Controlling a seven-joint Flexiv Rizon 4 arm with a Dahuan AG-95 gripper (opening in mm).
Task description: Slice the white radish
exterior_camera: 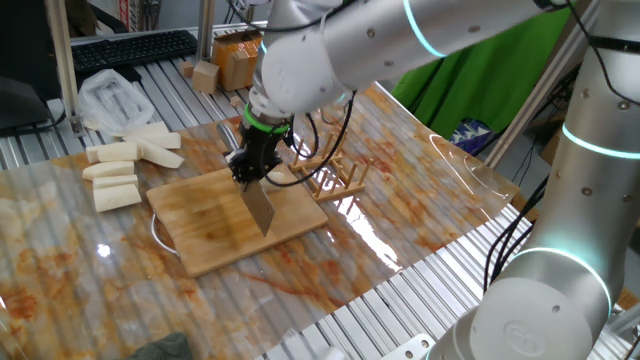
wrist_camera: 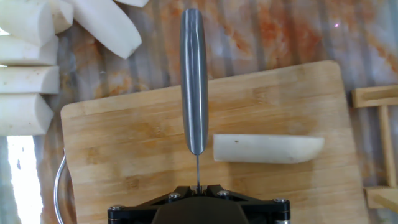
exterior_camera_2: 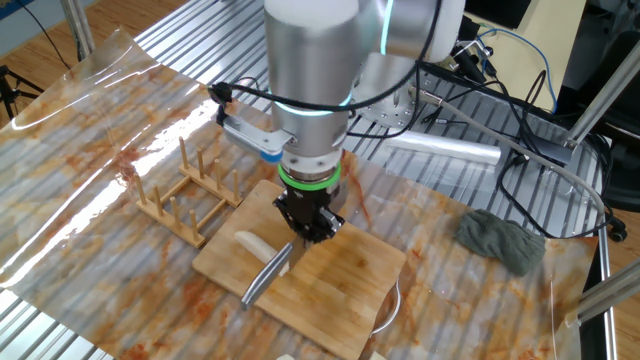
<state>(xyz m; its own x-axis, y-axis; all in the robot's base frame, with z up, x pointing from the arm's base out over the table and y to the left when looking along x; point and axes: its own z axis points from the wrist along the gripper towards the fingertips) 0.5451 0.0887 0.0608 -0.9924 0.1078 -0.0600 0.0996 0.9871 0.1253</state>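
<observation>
The white radish lies flat on the bamboo cutting board, toward the board's right half in the hand view, well apart from the spare radish sticks stacked off the board's far left corner. Its long axis runs side to side across the board, i.e. at right angles to the knife. The blade hangs edge-down just beside the radish's squared-off end, apparently a hair off it, not over the body. In the other fixed view the blade slopes down toward the board next to the pale chunk; can't tell if the edge touches wood yet.

Gripper is clamped tight on the knife's thin spine/tang, fingers pointing straight down at the board; nothing else in the jaws. In one fixed view the gripper sits over the board's back half w/ the blade below it.

Judgement: for a slice, the blade prob needs to shift along the radish's length, toward its tapered end, before pressing down; as placed, a cut would shave air or only the end face. Radish is loose on the board, so it may roll or skid under the edge.
</observation>
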